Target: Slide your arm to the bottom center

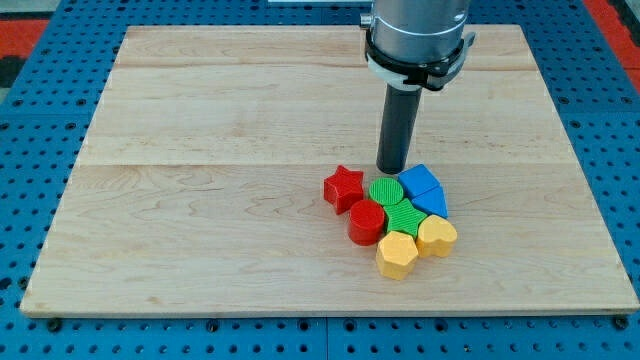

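Note:
My tip (391, 171) stands on the wooden board (200, 200), just above a tight cluster of blocks right of the board's middle. It touches or nearly touches the upper green round block (384, 191) and the upper blue block (418, 181). The red star (343, 187) lies at the cluster's left. The red cylinder (366, 221) sits below it. A green star is in the middle. A second blue block (431, 202) is at the right. The yellow heart (436, 236) and the yellow hexagon (396, 254) lie at the cluster's bottom.
The board rests on a blue perforated table (40, 120). The arm's grey body (415, 35) hangs over the board's top edge, right of centre. A red area (20, 25) shows at the view's top left corner.

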Controlling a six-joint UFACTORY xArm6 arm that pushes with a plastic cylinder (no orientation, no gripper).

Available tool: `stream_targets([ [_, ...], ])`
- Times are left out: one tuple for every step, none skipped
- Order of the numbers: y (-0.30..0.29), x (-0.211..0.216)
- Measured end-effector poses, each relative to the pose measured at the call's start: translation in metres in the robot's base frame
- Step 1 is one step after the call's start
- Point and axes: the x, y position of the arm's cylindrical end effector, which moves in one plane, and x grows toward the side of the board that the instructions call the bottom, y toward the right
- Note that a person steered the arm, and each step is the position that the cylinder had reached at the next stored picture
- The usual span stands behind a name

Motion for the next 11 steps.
stream_targets([
  [0.001,0.000],
  [0.001,0.000],
  [0.003,-0.005],
  [0.001,-0.005],
  [0.001,-0.005],
  [-0.029,-0.039],
  [-0.044,-0.062],
  [-0.042,-0.053],
  [-0.045,-0.050],
  [-0.073,-0.050],
  [-0.119,-0.041],
])
